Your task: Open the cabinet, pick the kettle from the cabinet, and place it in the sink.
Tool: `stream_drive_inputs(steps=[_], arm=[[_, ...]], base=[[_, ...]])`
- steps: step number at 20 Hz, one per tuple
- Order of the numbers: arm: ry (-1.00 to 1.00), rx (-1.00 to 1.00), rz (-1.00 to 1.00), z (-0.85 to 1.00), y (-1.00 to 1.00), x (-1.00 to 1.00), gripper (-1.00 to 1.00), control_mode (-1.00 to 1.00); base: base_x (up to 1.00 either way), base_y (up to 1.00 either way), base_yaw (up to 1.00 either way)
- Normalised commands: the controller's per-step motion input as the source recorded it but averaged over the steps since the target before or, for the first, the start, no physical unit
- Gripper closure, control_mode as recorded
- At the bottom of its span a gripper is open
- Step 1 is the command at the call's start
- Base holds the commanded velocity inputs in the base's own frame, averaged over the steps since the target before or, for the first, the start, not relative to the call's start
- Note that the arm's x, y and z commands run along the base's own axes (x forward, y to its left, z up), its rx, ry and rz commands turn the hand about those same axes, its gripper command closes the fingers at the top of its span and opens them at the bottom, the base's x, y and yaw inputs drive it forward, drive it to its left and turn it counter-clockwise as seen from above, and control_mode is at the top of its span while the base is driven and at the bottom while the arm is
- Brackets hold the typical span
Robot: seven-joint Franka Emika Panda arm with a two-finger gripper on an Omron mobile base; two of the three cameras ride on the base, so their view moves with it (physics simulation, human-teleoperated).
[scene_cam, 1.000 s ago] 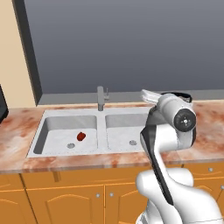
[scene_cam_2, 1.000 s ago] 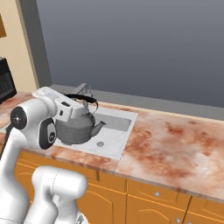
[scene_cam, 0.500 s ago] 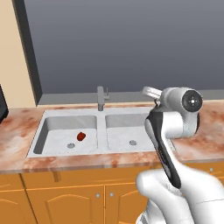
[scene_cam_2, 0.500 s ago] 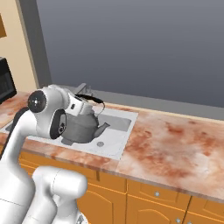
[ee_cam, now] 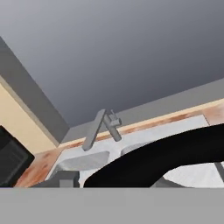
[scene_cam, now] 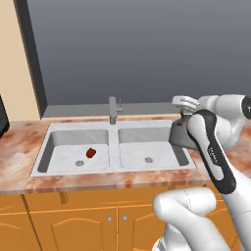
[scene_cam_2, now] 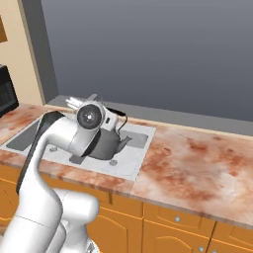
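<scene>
Gripper clamped on kettle handle, kettle hanging above sink right bowl near its right rim; left bowl holds small red object.

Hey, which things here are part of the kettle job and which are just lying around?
Part of the job:
- kettle, hanging from the pincer over the right bowl
- sink

Just lying about:
- small red thing in the left bowl
- faucet
- black appliance at the counter's left end
</scene>
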Motion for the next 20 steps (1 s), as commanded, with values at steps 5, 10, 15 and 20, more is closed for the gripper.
stream_drive_inputs(steps=[5, 10, 15, 20], arm=[[0.0, 0.11, 0.29, -0.06, -0.19, 0.16, 1.0, -1.0], [0.0, 0.0, 0.27, -0.07, -0.04, 0.21, 1.0, -1.0], [-0.02, 0.0, 0.3, -0.11, 0.0, 0.18, 1.0, -1.0], [-0.01, 0.02, 0.32, -0.13, 0.0, 0.21, 1.0, -1.0]], base=[[0.0, 0.0, 0.0], [0.0, 0.0, 0.0], [0.0, 0.0, 0.0], [0.0, 0.0, 0.0]])
